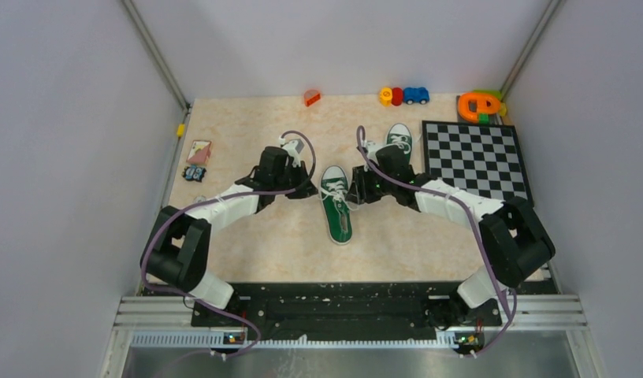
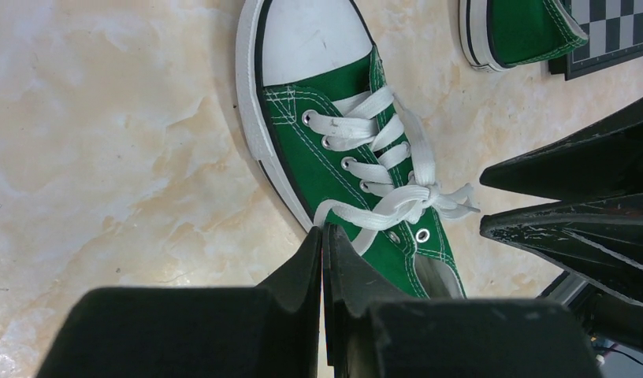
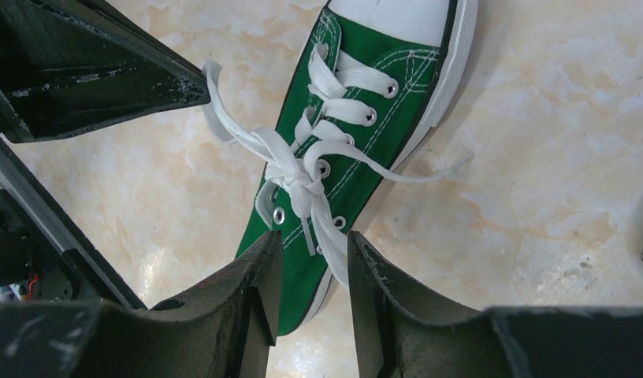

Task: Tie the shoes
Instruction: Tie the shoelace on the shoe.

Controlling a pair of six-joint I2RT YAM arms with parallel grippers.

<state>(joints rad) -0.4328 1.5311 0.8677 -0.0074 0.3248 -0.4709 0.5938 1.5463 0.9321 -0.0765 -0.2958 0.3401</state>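
Note:
One green shoe (image 1: 336, 206) lies mid-table with its toe toward the back edge; it also shows in the left wrist view (image 2: 318, 150) and the right wrist view (image 3: 381, 118). Its white laces meet in a loose knot (image 3: 299, 181). My left gripper (image 2: 325, 232) is shut on a lace loop (image 2: 366, 216) at the shoe's left side and holds it out taut. My right gripper (image 3: 314, 236) is open, its jaws on either side of another lace strand (image 3: 334, 236) just below the knot. The second shoe (image 1: 399, 140) lies behind my right arm.
A black-and-white chessboard (image 1: 476, 157) lies at the right, next to the second shoe. Small toys stand along the back edge: an orange block (image 1: 312, 98), a coloured train (image 1: 403, 96) and an orange-green toy (image 1: 480, 105). A card (image 1: 198, 151) lies at the left.

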